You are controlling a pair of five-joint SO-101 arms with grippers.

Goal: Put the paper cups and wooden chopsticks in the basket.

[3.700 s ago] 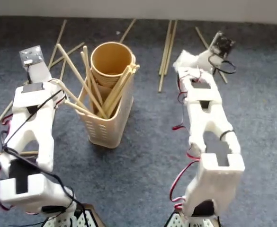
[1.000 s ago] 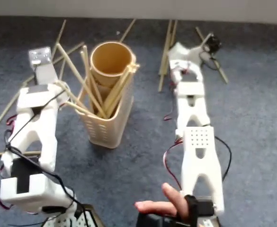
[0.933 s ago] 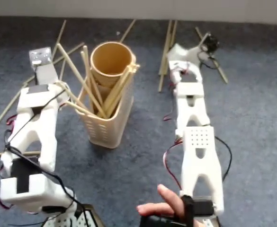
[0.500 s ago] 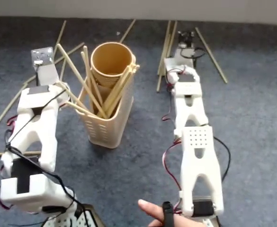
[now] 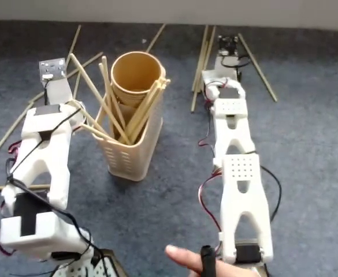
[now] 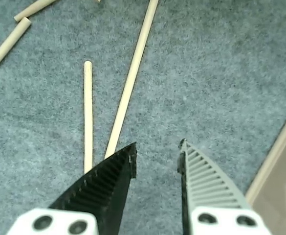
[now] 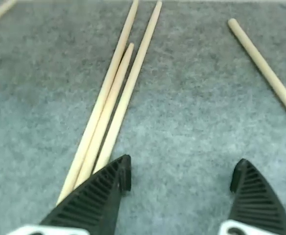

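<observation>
The basket (image 5: 131,147) stands upright mid-left on the carpeted worktop (image 5: 307,144). It already holds a paper cup (image 5: 135,74) and a sheaf of chopsticks (image 5: 147,107) leaning in beside the cup. More chopsticks lie loose toward the far edge. The right arm (image 5: 233,133) is stretched far out, its jaws spread wide and empty. A trio of chopsticks (image 7: 114,98) lies just beside one jaw, and I'd guess that is the next pick. The left arm (image 5: 41,144) sits left of the basket, jaws partly open and empty, low over two loose sticks (image 6: 87,112).
</observation>
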